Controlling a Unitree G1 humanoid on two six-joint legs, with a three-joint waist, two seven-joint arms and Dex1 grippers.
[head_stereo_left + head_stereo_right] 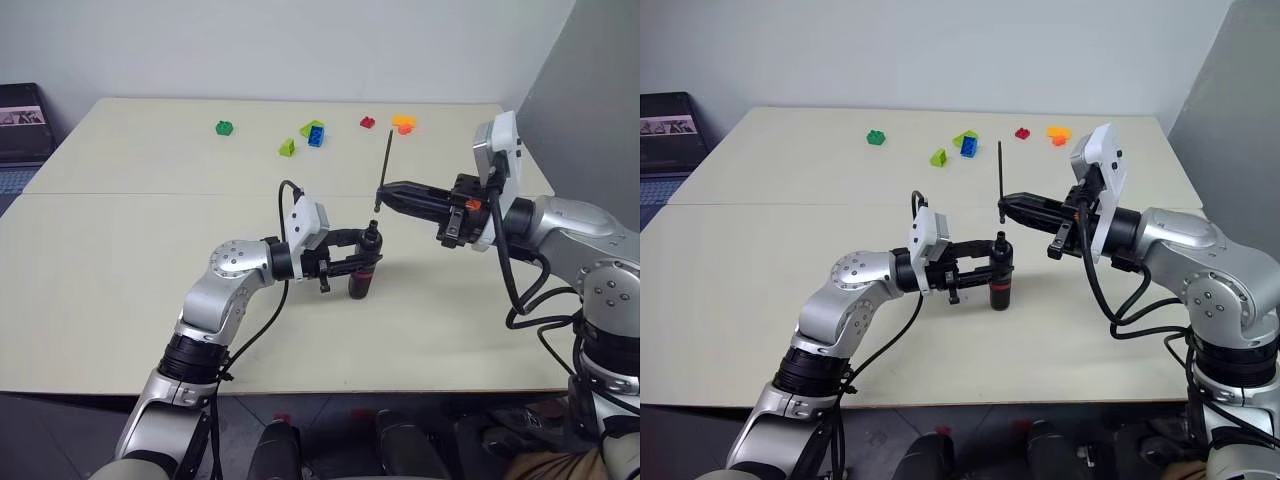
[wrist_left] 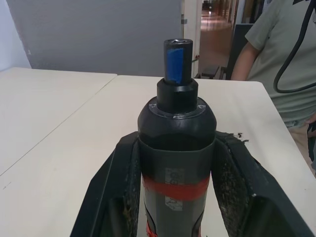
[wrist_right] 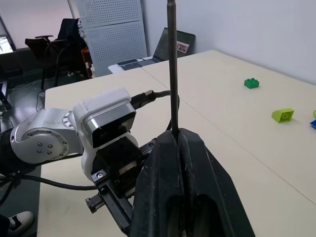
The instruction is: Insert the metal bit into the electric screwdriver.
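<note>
My left gripper (image 1: 367, 254) is shut on the electric screwdriver (image 1: 362, 276), holding it upright over the table's middle with its narrow black nose pointing up. In the left wrist view the screwdriver (image 2: 175, 133) has a dark body with a red band and sits clamped between both fingers (image 2: 118, 187). My right gripper (image 1: 384, 195) is shut on the metal bit (image 1: 385, 165), a thin dark rod that stands nearly upright. The bit's lower end hangs just above the screwdriver's nose, apart from it. In the right wrist view the bit (image 3: 172, 64) rises from the right gripper (image 3: 177, 136).
Small coloured bricks lie along the far side of the table (image 1: 120, 230): green (image 1: 225, 127), yellow-green and blue (image 1: 312, 132), red (image 1: 367, 122), orange (image 1: 403, 124). A laptop (image 1: 20, 125) sits off the far left corner. A person (image 2: 284, 59) stands beyond the table's end.
</note>
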